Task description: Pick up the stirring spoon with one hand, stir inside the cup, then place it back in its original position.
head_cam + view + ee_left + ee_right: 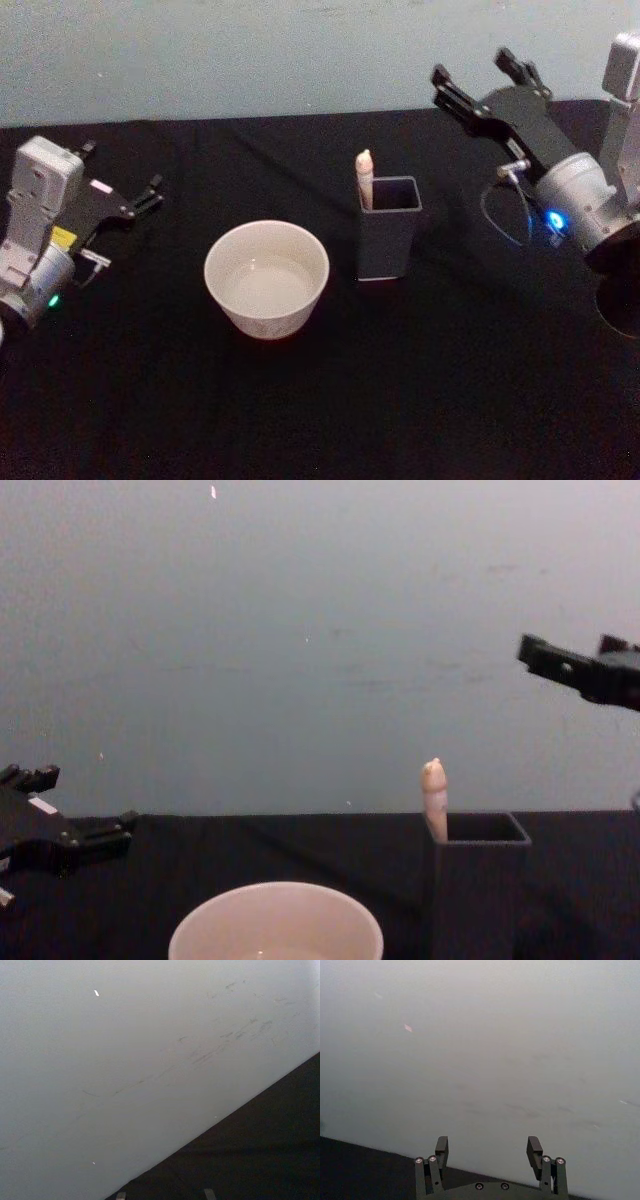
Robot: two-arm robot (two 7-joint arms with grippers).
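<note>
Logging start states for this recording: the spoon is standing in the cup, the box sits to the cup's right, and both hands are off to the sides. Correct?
Not quite. The spoon stands in the box, not in the cup, as the head view shows. The rest holds: the box sits to the cup's right, and the left hand and right hand are off to the sides.

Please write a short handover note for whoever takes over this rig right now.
Right gripper: open, empty, raised right of and behind the box holder.
Left gripper: open, empty, parked low at the table's left.
Stirring spoon: standing in the box holder, handle up at its left corner.
Cup: left of the holder, on the black table.
Done: nothing visible yet.
Left: grasp spoon, stir in cup, return it.
</note>
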